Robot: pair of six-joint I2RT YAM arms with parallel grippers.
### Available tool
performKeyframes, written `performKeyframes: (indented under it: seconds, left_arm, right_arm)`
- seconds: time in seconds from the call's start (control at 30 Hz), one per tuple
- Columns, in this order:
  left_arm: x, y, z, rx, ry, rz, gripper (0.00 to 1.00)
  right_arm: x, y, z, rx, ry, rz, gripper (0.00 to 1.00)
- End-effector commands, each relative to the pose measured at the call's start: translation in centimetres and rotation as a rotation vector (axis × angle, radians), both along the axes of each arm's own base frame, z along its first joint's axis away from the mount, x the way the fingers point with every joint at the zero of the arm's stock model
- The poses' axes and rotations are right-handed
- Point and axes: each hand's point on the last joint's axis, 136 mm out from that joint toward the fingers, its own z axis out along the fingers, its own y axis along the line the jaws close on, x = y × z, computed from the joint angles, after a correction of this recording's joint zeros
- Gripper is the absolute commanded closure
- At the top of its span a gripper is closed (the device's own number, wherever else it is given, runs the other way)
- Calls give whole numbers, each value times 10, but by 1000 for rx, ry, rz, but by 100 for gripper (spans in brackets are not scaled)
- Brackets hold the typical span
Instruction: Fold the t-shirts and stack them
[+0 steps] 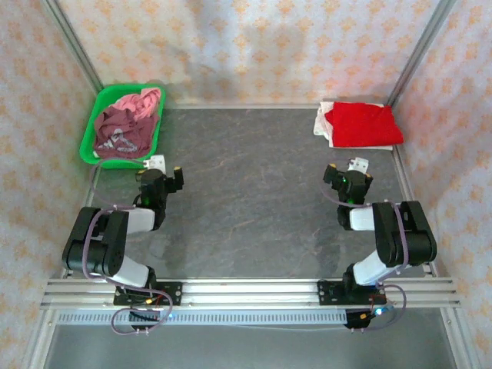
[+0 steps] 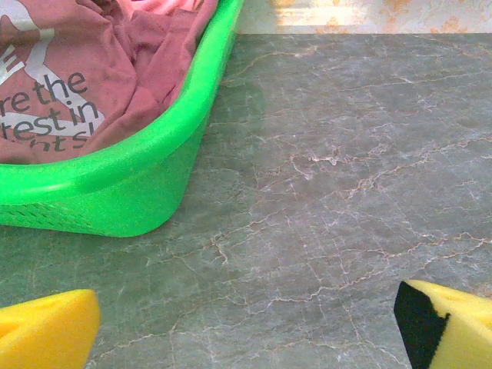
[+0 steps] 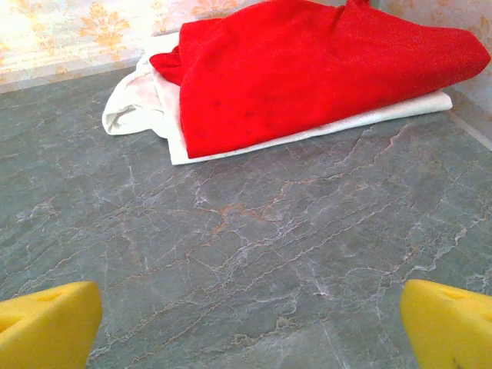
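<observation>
Hovering low over the grey surface [image 1: 254, 184], both of my pincers stand spread wide and empty, and the job looks about half done. My left pincer [image 1: 167, 172] hangs just beside the green basket [image 1: 91, 132]. In it the maroon shirt [image 1: 115, 132] with pale lettering lies crumpled, and a pink shirt [image 1: 147, 100] is bunched toward the far rim. Neither looks folded. My right pincer [image 1: 347, 173] points toward the far right corner. There the red shirt [image 1: 361, 123] rests folded on a white shirt [image 1: 324, 123], whose edge pokes out at the left and along the near side. From my right wrist the red shirt sits a little humped, not flat, so that stack may need smoothing. By my reckoning two shirts are stacked and two remain. The maroon shirt, nearest my left pincer, seems the likely next one to lift out, spread on the open middle, fold and add to the pile.
</observation>
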Motion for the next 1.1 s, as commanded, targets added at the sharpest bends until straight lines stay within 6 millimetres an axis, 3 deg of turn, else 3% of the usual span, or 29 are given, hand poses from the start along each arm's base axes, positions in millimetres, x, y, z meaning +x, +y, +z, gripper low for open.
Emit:
performKeyframes:
  seconds: [0.0, 0.67, 0.73, 0.83, 0.93, 1.07]
  left_arm:
    - [4, 3, 5, 1, -8, 29, 0]
    - [6, -2, 8, -9, -6, -9, 0]
    - [5, -11, 23, 17, 23, -44, 0]
    - [-11, -13, 54, 29, -25, -18, 0]
    - [-34, -16, 105, -105, -215, -8, 0]
    - [-51, 11, 174, -127, -272, 149, 0]
  right_arm:
    - [2, 2, 2, -7, -2, 8, 1]
    - [2, 5, 7, 4, -15, 35, 1]
    - [-4, 6, 23, -15, -42, 29, 1]
    - [-16, 3, 47, -5, -50, -11, 0]
    - [-26, 21, 105, 66, -131, 65, 0]
    - [-22, 55, 180, 135, -165, 171, 0]
